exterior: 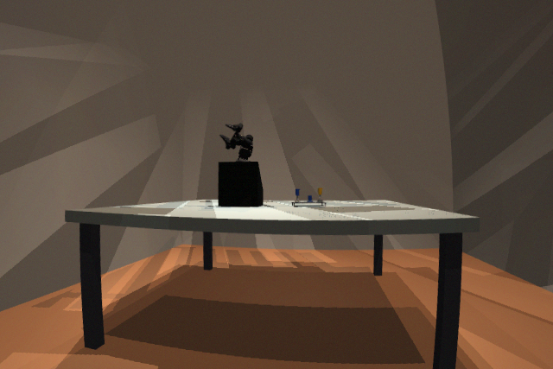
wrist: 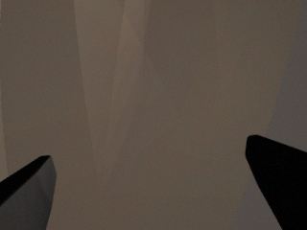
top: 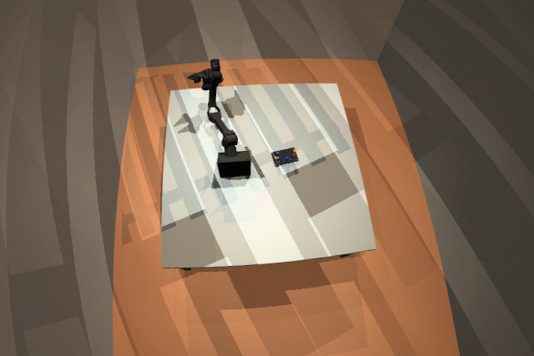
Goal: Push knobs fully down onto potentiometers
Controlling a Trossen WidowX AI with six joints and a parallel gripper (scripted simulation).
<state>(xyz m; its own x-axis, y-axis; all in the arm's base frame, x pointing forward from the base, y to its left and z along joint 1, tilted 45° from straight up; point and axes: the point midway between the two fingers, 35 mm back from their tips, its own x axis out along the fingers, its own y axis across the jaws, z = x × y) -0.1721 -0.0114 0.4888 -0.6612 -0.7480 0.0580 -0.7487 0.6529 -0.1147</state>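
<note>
A small dark circuit board (top: 284, 157) (exterior: 308, 202) stands on short legs on the table, right of the arm's base. It carries two blue knobs (top: 277, 154) (top: 287, 158) and one orange knob (top: 294, 151). In the exterior view one blue knob (exterior: 296, 191) and the orange knob (exterior: 320, 191) stand high, and the other blue knob (exterior: 309, 198) sits lower. My gripper (top: 193, 77) (exterior: 228, 131) (wrist: 152, 156) is open and empty. It is held high, far from the board, pointing away from it. The wrist view shows only the wall between the two fingertips.
The arm's black base box (top: 234, 163) (exterior: 239, 184) stands near the middle of the pale table (top: 267, 223) (exterior: 268, 218). The table stands on an orange-brown floor (top: 301, 313).
</note>
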